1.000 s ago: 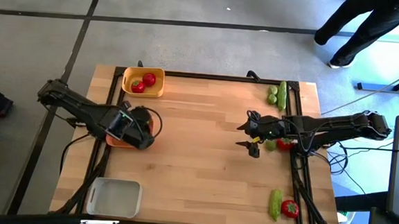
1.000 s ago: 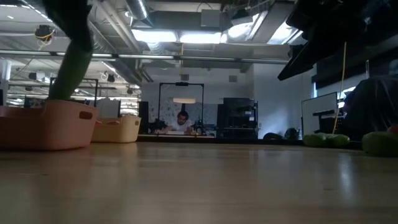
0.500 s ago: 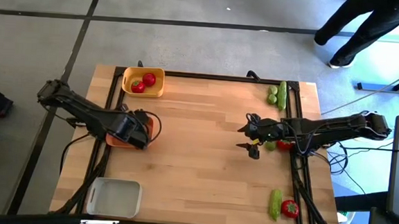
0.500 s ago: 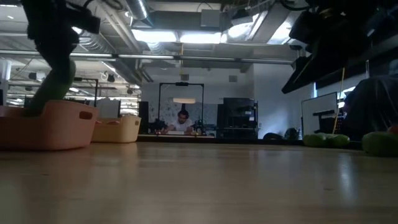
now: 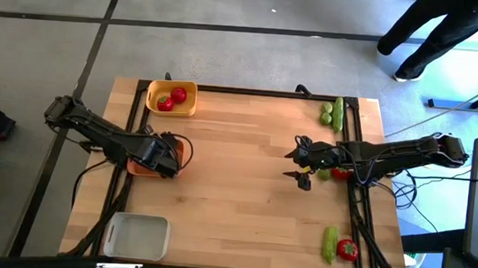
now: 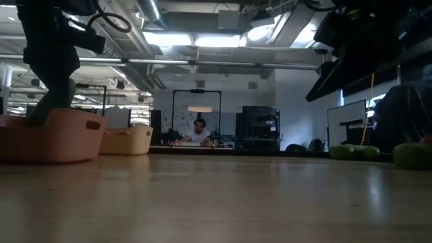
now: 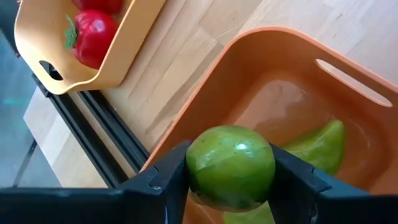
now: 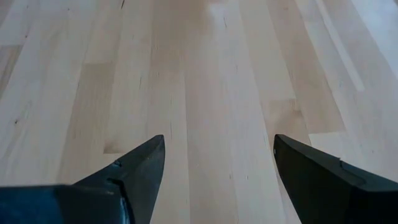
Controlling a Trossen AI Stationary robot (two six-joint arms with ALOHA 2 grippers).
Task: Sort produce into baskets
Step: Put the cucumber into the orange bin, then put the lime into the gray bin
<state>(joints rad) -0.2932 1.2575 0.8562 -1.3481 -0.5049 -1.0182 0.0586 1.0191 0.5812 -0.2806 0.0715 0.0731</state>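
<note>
We saw a wooden table (image 5: 235,192) from above, with two dark robot arms reaching in from its left and right sides.

The left arm (image 5: 98,132) stretched over the orange basket (image 7: 298,93) at the table's left edge. The right arm (image 5: 396,152) reached in from the right edge and waited over bare wood.

Three baskets stood along the left side: the yellow basket (image 5: 172,97) at the far corner, the orange one in the middle, and the white basket (image 5: 137,236) at the near corner.

The left gripper (image 7: 230,177) hung just above the orange basket, its fingers clamped on a green piece (image 7: 231,167); we could not tell whether it was a cucumber end or a lime. Another cucumber (image 7: 317,143) lay inside that basket.

The right gripper (image 8: 219,163) had its fingers spread wide and held nothing.

Two tomatoes (image 5: 172,99) sat in the yellow basket.

The other produce lay along the right edge: green pieces (image 5: 333,111) at the far corner, a lime (image 5: 325,173) and a tomato (image 5: 339,172) partly hidden under the right arm, and a cucumber (image 5: 329,243) touching a tomato (image 5: 347,249) at the near corner.

Beyond the table's far right corner, a person's legs (image 5: 428,33) stood on the floor.
</note>
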